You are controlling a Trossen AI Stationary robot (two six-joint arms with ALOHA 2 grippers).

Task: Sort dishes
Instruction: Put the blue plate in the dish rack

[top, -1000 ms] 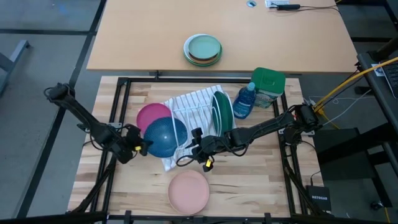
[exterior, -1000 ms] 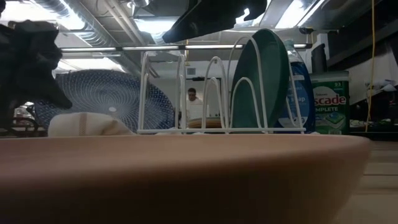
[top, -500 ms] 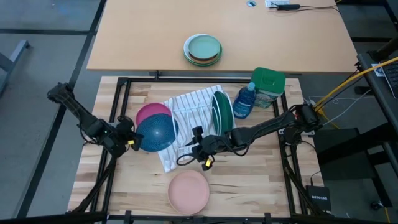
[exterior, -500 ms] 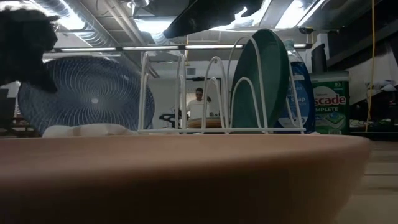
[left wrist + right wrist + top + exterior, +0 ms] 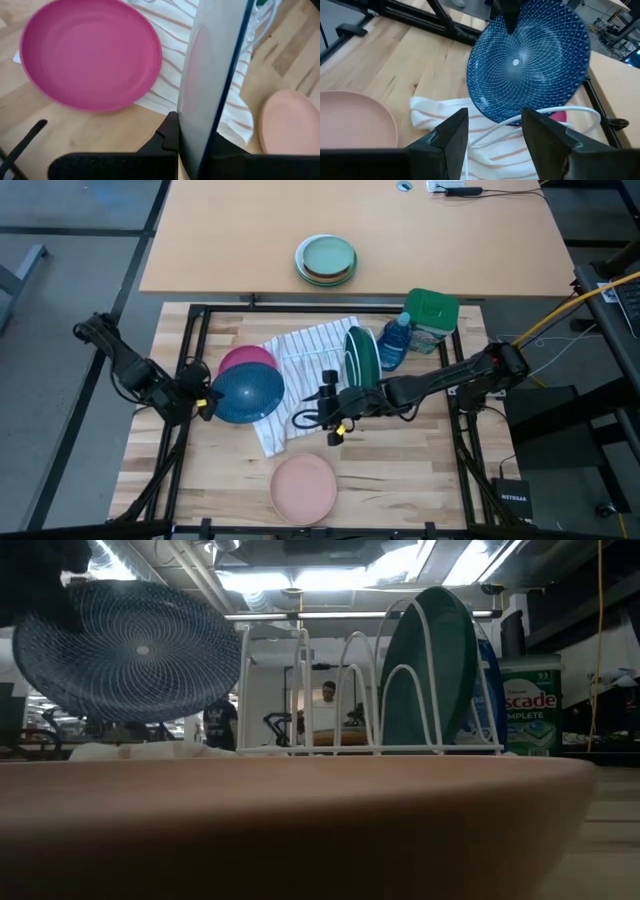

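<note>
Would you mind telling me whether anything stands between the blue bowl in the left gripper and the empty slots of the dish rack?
The left gripper holds the blue bowl beside the dish rack. Nothing visible blocks the way; the right gripper sits near the rack.

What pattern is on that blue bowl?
A fine white spiral lattice on the blue bowl, clearest in the right wrist view.

Wooden table (image 5: pixel 400 465); striped towel (image 5: pixel 300 370), pink plate (image 5: pixel 304 488), magenta plate (image 5: pixel 243 360).

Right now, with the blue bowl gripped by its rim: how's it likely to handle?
The blue bowl looks glossy and rigid, so probably slippery and breakable. The left gripper pinches only its rim, holding it on edge, so it may pivot or slip under fast motion.
</note>
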